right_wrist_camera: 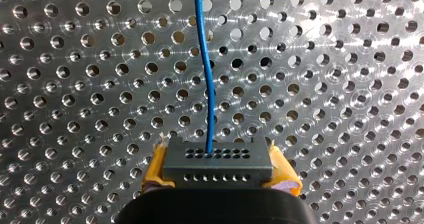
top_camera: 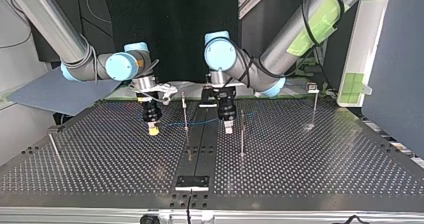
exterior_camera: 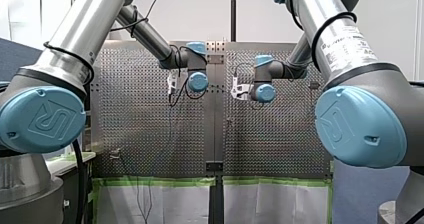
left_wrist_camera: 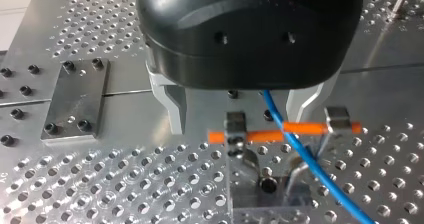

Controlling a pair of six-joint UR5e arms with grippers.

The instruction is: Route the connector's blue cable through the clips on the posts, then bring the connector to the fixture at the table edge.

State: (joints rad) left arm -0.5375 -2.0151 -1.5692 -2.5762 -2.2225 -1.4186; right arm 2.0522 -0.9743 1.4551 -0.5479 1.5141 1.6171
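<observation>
My right gripper (right_wrist_camera: 218,180) is shut on the black connector (right_wrist_camera: 218,160), with a yellow pad (right_wrist_camera: 156,170) on each side. The blue cable (right_wrist_camera: 205,69) leaves the connector and runs ahead over the perforated table. In the top view this gripper (top_camera: 153,130) hangs left of a thin post (top_camera: 185,111), and the cable (top_camera: 172,124) runs right past that post. My left gripper (left_wrist_camera: 240,116) is open, its metal fingers (left_wrist_camera: 172,109) wide apart. The cable (left_wrist_camera: 300,154) passes between them, crossing an orange-barred clip (left_wrist_camera: 272,134) on a post just ahead.
More thin posts stand at the top view's middle (top_camera: 242,134), far right (top_camera: 315,106) and left (top_camera: 52,146). A black fixture plate (top_camera: 192,182) sits at the near table edge. A bolted metal plate (left_wrist_camera: 75,101) lies beside my left gripper.
</observation>
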